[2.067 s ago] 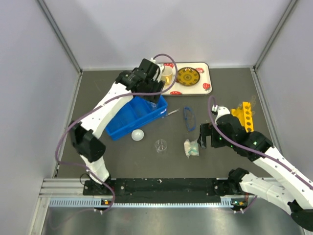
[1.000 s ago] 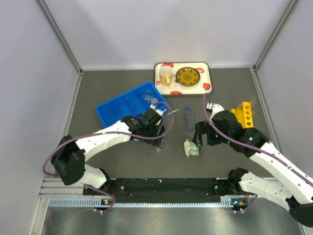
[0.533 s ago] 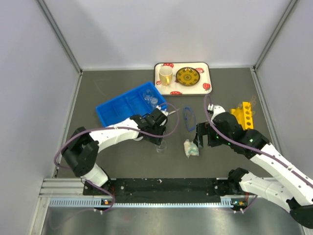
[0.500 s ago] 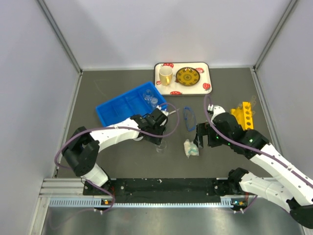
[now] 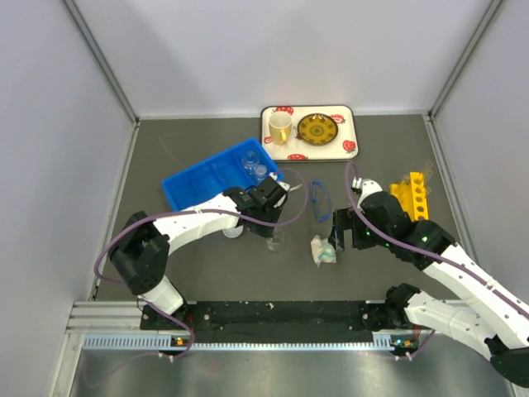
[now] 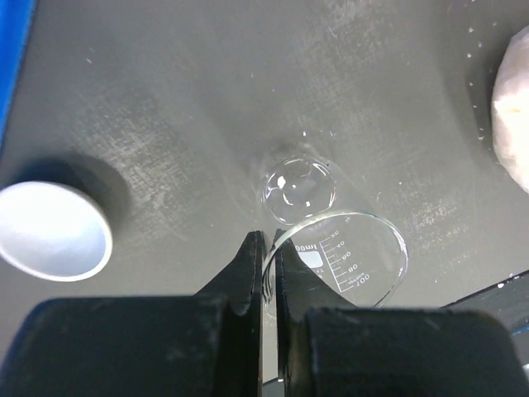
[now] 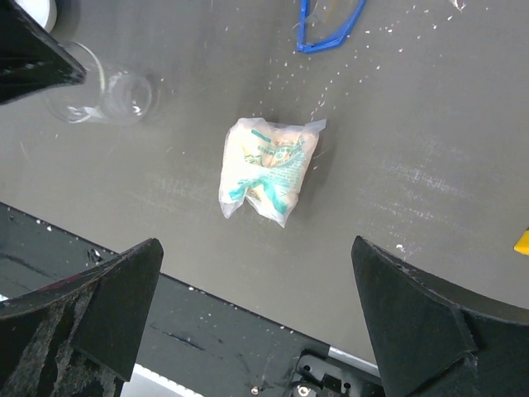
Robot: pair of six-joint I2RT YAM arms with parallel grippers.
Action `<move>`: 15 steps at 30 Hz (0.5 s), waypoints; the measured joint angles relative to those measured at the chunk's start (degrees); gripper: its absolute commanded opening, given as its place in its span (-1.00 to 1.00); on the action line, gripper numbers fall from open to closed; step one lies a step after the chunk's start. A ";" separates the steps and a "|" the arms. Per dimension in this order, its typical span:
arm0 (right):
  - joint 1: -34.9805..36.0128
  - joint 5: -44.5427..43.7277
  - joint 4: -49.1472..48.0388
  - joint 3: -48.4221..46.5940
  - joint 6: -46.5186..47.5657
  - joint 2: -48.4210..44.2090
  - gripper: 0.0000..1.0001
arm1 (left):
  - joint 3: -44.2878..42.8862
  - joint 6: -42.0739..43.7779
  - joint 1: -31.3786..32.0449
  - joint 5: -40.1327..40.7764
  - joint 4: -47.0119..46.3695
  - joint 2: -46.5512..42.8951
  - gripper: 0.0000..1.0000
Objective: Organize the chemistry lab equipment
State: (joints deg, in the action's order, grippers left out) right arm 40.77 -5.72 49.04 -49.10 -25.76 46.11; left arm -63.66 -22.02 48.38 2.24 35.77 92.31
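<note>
**Colleague:** Where is the beaker now?

**Me:** I see the small beaker (image 5: 275,240) about the middle of the tabletop (image 5: 207,273), a little toward the near edge. My left gripper (image 6: 266,252) is clenched on it, and the rim passes between the two fingers. I cannot tell if its bottom touches the tabletop.

**Colleague:** And close to it?

**Me:** The white bowl (image 5: 234,230) lies just beside it, on the left. The white-and-teal packet (image 7: 269,169) lies apart on the right. My right gripper (image 7: 256,322) hangs over the packet, jaws spread wide, holding nothing. The goggles (image 5: 318,201) lie beyond the packet.

**Colleague:** The containers?

**Me:** The blue bin (image 5: 194,184) sits in the left half, with clear beakers (image 5: 253,165) in its far right corner. The tray (image 5: 340,116) at the far edge carries the yellow mug (image 5: 280,126) and the patterned plate (image 5: 317,128). A yellow rack (image 5: 413,194) stands near the right edge.

**Colleague:** Room to move?

**Me:** Bare tabletop shows between the beaker and the near edge, and along the left edge.
</note>
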 measured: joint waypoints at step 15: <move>0.00 -0.50 -0.11 0.00 0.26 0.42 0.98 | -34.34 8.31 -9.14 8.72 20.13 0.59 -1.00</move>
State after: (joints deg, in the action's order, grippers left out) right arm 40.77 -6.22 48.93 -49.10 -25.50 46.52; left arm -98.00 -13.72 39.24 10.96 55.90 92.90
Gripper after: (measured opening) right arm 0.987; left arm 0.043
